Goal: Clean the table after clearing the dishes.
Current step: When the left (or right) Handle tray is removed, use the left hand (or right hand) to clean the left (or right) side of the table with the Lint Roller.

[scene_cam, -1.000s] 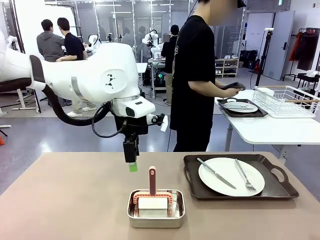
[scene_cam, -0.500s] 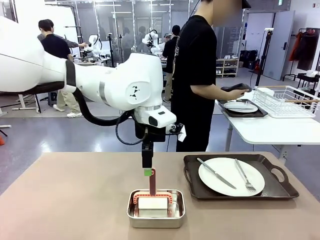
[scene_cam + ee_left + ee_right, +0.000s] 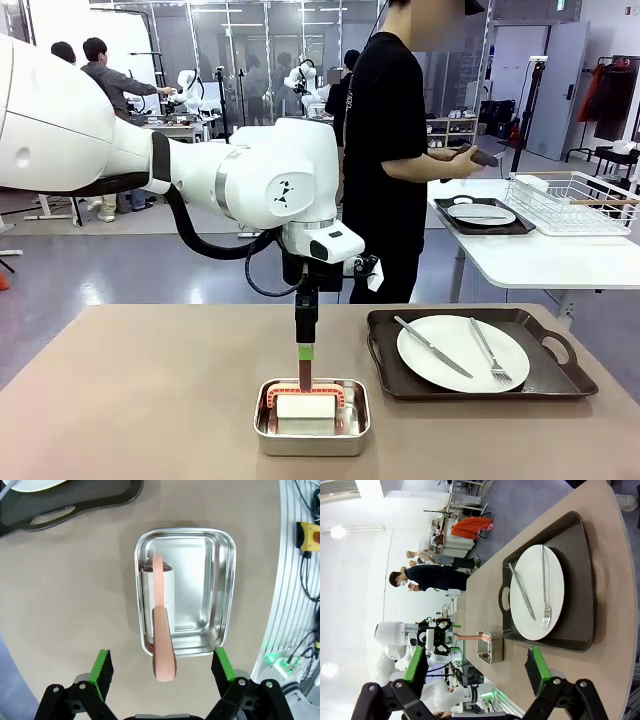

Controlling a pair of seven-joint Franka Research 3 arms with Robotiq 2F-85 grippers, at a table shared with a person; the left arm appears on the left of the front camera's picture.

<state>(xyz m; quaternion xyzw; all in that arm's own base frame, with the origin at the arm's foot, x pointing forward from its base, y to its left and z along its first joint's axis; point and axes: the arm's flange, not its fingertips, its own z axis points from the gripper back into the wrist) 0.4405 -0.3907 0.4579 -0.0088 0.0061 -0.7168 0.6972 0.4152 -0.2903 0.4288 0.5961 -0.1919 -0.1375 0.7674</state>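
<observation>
On the tan table [image 3: 150,400] a small steel pan [image 3: 263,425] holds a cleaning tool [image 3: 305,405] with a white head and an upright salmon-pink handle [image 3: 162,645]. My left gripper [image 3: 305,354] points straight down over that handle. Its green-padded fingers [image 3: 103,667] stand open on either side of the handle's tip, apart from it. To the right lie the dishes: a white plate [image 3: 462,352] with knife [image 3: 432,346] and fork [image 3: 487,350] on a dark tray [image 3: 560,378]. My right gripper [image 3: 476,666] hangs open and empty, looking along the table at that plate [image 3: 535,595].
A person in a black shirt [image 3: 385,150] stands at the far edge, hands over a white side table [image 3: 540,260]. That table carries a second dark tray with a plate [image 3: 480,213] and a wire rack [image 3: 575,200]. The table's left half is bare.
My left arm has swung right and come down, so its open gripper now straddles the top of the pink handle. The person has only slightly shifted their hands over the side table.
</observation>
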